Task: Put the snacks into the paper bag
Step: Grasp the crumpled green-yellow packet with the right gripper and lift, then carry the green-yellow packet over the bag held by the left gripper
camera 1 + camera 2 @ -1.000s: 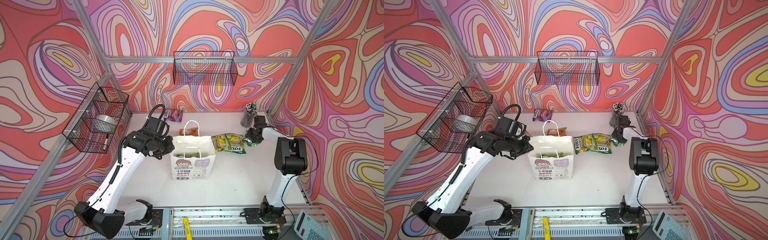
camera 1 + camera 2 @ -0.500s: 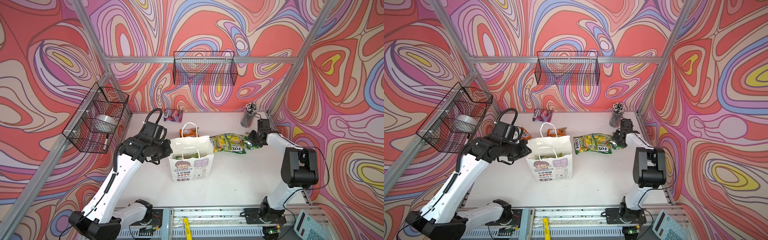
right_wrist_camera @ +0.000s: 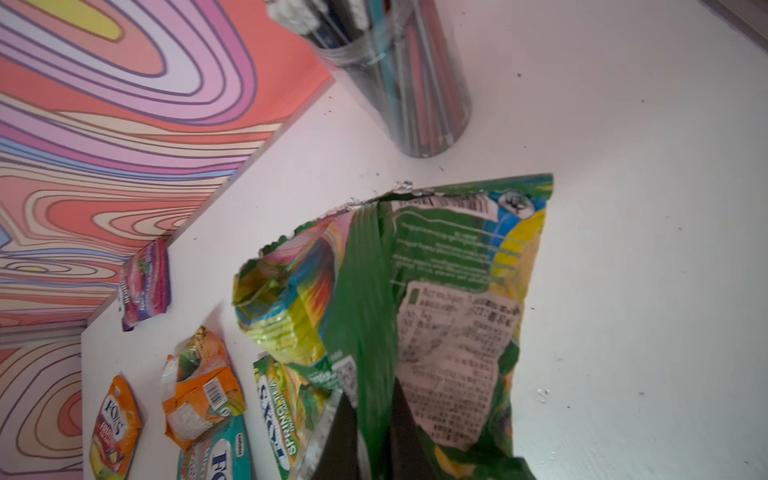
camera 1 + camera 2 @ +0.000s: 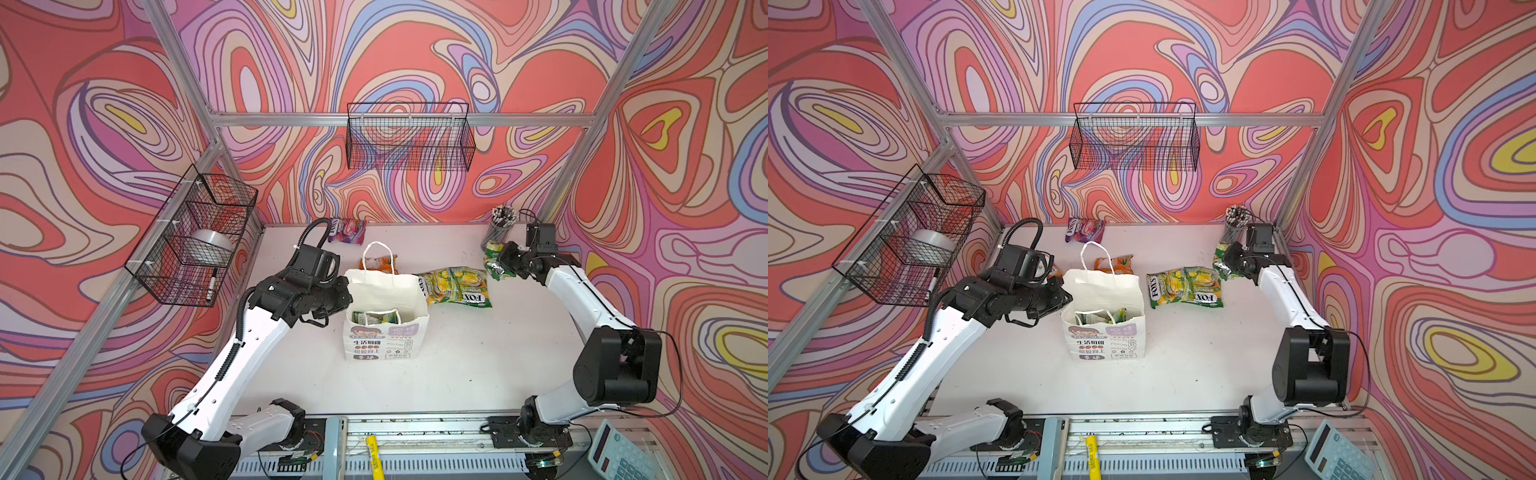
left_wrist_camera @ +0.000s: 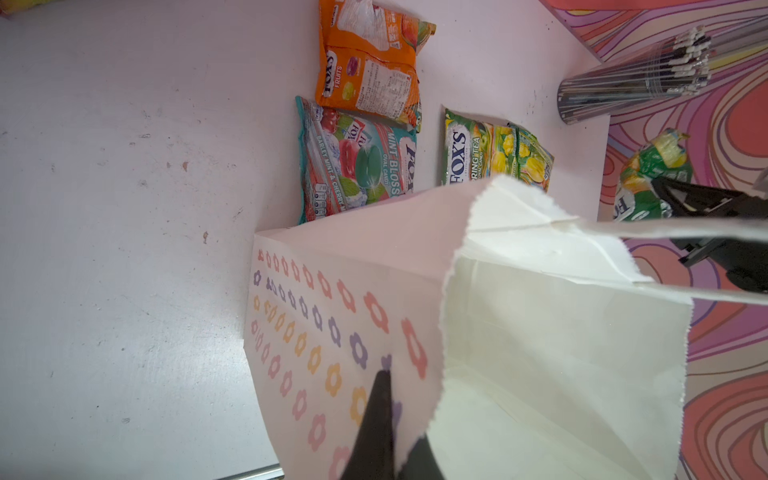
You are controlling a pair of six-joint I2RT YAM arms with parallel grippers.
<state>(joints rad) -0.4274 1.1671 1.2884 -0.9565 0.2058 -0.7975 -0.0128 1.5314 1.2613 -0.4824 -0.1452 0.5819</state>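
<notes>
The green packet has been raised slightly above the tabletop, pinched by the right fingers; the bag is clamped at its rim by the left fingers.

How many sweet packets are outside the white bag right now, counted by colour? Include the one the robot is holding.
purple packet: 1
orange packets: 2
teal packet: 1
yellow-green packets: 2
dark green packet, in the jaws: 1
Total outside the paper bag: 7
</notes>
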